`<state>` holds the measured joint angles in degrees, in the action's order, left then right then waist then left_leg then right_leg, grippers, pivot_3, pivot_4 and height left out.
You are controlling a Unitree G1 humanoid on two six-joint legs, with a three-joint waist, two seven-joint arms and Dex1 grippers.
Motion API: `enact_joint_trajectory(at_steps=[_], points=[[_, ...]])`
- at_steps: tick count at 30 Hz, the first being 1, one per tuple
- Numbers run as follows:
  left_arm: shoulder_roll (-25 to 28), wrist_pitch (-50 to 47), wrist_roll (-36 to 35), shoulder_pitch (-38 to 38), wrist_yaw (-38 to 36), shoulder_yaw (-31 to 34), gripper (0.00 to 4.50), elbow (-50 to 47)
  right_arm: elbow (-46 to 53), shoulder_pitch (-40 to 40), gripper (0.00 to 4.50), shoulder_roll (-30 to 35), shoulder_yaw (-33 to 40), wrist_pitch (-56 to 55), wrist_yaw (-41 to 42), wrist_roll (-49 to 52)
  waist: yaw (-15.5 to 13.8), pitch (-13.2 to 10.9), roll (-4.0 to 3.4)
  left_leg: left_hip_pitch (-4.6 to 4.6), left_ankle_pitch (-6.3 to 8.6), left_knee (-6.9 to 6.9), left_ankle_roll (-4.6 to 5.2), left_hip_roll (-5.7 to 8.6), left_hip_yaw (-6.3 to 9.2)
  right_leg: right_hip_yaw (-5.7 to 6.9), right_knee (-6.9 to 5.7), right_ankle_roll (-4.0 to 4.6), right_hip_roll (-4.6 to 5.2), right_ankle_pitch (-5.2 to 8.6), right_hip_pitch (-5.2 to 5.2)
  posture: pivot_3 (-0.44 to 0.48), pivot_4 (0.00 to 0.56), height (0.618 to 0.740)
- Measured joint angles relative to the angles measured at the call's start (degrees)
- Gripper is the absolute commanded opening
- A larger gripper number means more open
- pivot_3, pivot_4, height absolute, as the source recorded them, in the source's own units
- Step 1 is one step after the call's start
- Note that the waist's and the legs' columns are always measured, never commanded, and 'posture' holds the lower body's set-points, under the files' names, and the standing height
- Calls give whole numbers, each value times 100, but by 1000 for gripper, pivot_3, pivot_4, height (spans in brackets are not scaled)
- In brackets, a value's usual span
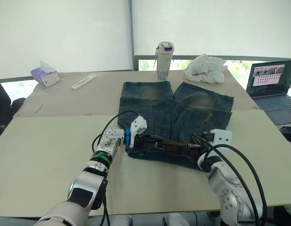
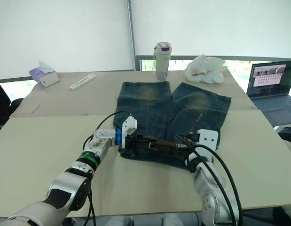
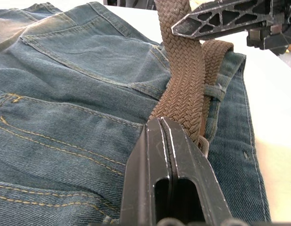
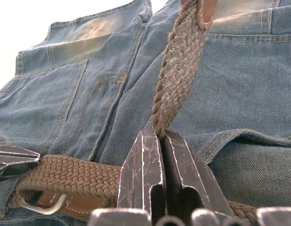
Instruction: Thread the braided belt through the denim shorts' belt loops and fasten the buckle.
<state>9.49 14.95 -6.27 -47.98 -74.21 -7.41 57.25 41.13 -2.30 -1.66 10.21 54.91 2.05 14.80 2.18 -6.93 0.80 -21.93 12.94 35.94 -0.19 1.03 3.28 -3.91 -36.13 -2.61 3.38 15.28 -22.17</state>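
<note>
My left gripper (image 3: 160, 123) is clenched on the braided belt (image 3: 183, 80) at the waistband of the denim shorts (image 1: 176, 106); my right gripper (image 4: 160, 135) pinches the belt's free end. Its buckle (image 4: 42, 206) lies on the waistband. Beyond the shorts' legs stands a tumbler (image 1: 164, 61).

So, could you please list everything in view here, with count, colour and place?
denim shorts: one, dark blue with faded patches, flat mid-table
braided belt: one, brown, along the waistband
buckle: one, silver, on the belt
tumbler: one, white with purple lid, beyond the shorts
plastic bag: one, white, far right
tissue pack: one, purple, far left
white strip: one, beside the tissues
laptop: one, grey, right edge
left gripper: fingers shut on belt
right gripper: fingers shut on belt
</note>
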Motion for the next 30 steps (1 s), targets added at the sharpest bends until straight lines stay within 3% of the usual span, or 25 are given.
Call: enact_joint_trajectory(at_steps=[14, 23, 30], points=[[37, 896, 612, 11, 365, -405, 21, 240, 1, -15, 0, 2, 67, 12, -180, 10, -12, 38, -11, 6, 1, 0, 2, 2, -2, 0, 1, -4, 1, 2, 10, 0, 150, 740], [45, 1270, 843, 16, 430, -559, 21, 267, 45, -109, 0, 241, 547, 344, -174, 428, -40, 49, -12, 6, 4, 2, 7, 2, -3, 0, 2, -5, 2, 3, 13, 0, 150, 740], [45, 1364, 873, -11, 477, -661, 21, 282, 101, -237, 0, 41, 1040, 704, -397, 838, -101, 50, -13, 4, 6, 4, 11, 2, -4, -1, 3, -6, 2, 4, 13, 0, 150, 740]])
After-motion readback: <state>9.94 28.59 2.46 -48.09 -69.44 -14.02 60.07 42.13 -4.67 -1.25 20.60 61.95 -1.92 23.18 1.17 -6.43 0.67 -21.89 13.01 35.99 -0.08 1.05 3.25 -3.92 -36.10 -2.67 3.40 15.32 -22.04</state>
